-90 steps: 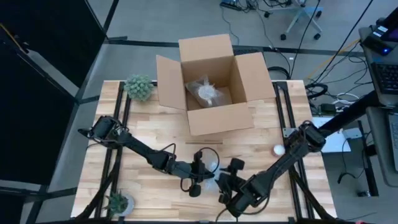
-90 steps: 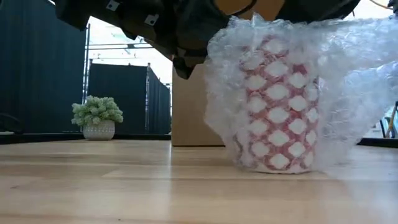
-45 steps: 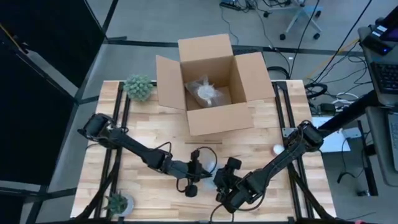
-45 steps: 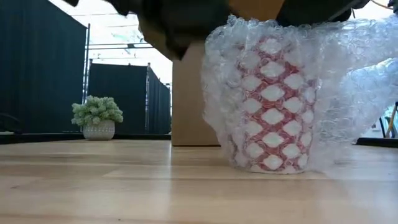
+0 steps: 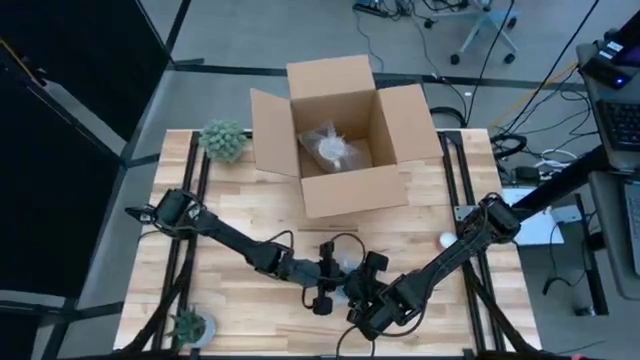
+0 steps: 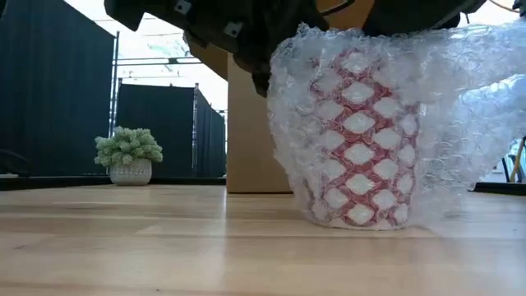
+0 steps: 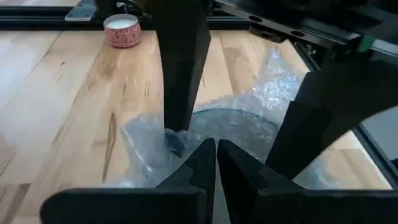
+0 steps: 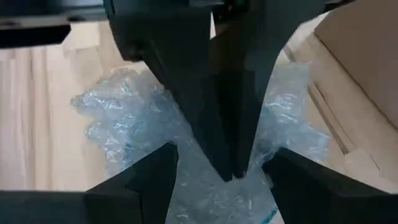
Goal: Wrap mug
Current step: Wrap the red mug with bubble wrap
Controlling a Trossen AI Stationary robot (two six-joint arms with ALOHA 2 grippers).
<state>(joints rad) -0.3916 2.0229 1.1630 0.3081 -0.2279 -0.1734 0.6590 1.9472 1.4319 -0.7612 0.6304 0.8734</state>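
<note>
Cardboard box (image 5: 345, 135): no print or label readable.
Mug (image 6: 357, 140): red and white pattern only, no lettering.
Bubble wrap (image 6: 460, 107): no text.
Elsewhere: nothing readable.

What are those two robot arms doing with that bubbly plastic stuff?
They are wrapping a red-and-white mug in bubble wrap on the wooden table. The left gripper is shut and the right gripper is open, both right over the mug. An open cardboard box stands behind.

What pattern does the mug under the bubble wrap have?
The mug has a red lattice with white diamonds, shown best in the low view.
</note>
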